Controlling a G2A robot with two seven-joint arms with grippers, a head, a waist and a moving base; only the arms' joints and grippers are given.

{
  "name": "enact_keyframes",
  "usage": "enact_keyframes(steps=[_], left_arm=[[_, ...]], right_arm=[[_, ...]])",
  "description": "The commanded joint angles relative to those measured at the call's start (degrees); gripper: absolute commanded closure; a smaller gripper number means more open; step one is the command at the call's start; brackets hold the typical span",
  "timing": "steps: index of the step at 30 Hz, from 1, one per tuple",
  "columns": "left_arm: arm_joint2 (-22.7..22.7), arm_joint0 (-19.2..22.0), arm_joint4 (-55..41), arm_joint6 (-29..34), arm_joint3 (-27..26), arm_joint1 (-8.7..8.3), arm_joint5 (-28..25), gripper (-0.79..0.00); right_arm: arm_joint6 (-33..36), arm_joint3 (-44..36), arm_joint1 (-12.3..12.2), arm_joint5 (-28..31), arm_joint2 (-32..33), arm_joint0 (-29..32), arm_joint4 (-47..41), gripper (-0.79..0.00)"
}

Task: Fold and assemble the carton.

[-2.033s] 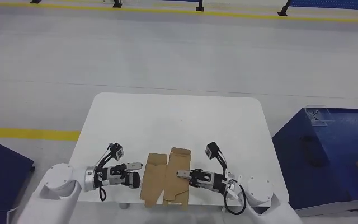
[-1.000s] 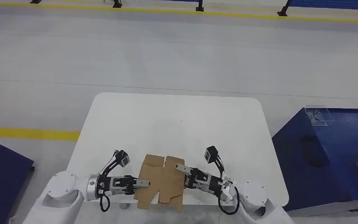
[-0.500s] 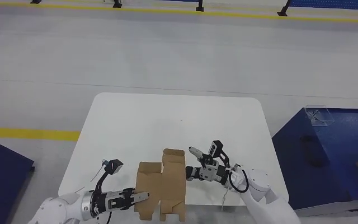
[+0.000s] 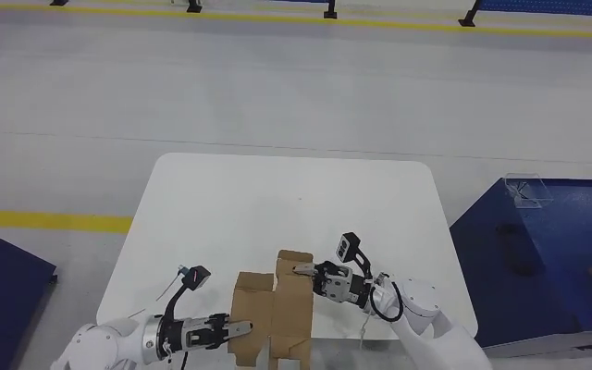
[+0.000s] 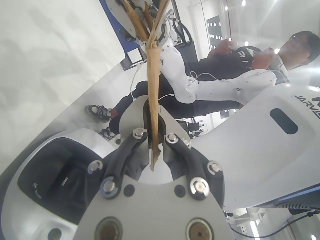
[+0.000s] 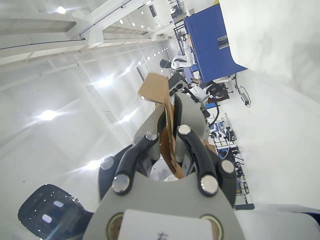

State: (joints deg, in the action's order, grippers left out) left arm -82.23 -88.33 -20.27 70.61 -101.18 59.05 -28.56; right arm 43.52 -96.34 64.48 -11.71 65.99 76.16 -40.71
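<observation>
A brown cardboard carton (image 4: 275, 310), flattened with flaps sticking out, is held up off the white table (image 4: 277, 203) near its front edge. My left gripper (image 4: 242, 327) is shut on the carton's left side; its own view shows the cardboard edge (image 5: 153, 81) pinched between the fingers (image 5: 136, 116). My right gripper (image 4: 307, 271) is shut on the carton's right upper part, with the cardboard (image 6: 167, 116) clamped between its fingers (image 6: 185, 116). Two layers spread apart at the carton's far end (image 5: 150, 8) in the left wrist view.
A blue cabinet (image 4: 523, 264) stands right of the table. The table's far half is bare white surface. A seated person (image 5: 225, 66) shows behind the robot in the left wrist view, touching nothing on the table.
The carton went from being held up by the right gripper alone to being held up by both grippers. Over the last half second the right gripper held still with the carton.
</observation>
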Motion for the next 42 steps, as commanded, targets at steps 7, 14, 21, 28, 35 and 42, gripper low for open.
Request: enact_keyframes(steps=[7,14,21,28,35,42], left_arm=[[0.0,-0.01,0.01,-0.01,-0.01,0.0,-0.02,-0.785],[-0.99,0.04,-0.58,-3.71,-3.16,0.14,-7.88,-0.785],[4.0,-0.51,6.27,-13.67,-11.77,-0.74,-18.79,-0.785],[12.23,3.77,14.12,-17.96,-10.48,-1.75,-23.06,-0.785],[14.24,7.59,13.61,-19.41,-7.21,-1.81,-24.38,-0.785],[12.9,7.49,11.45,-20.32,-5.2,-2.75,-25.43,-0.785]], right_arm=[[0.01,0.0,0.0,0.0,0.0,0.0,-0.01,0.0],[-6.74,-3.71,0.25,2.38,0.11,0.43,2.69,0.0],[-13.97,-7.27,0.83,6.33,-1.46,1.66,6.27,0.0],[-16.34,-8.79,1.42,7.64,-2.99,2.32,5.66,0.0],[-17.3,-10.52,1.52,8.42,-1.32,3.05,4.59,0.0],[-19.59,-11.39,1.49,9.81,3.36,4.44,-0.21,0.0]])
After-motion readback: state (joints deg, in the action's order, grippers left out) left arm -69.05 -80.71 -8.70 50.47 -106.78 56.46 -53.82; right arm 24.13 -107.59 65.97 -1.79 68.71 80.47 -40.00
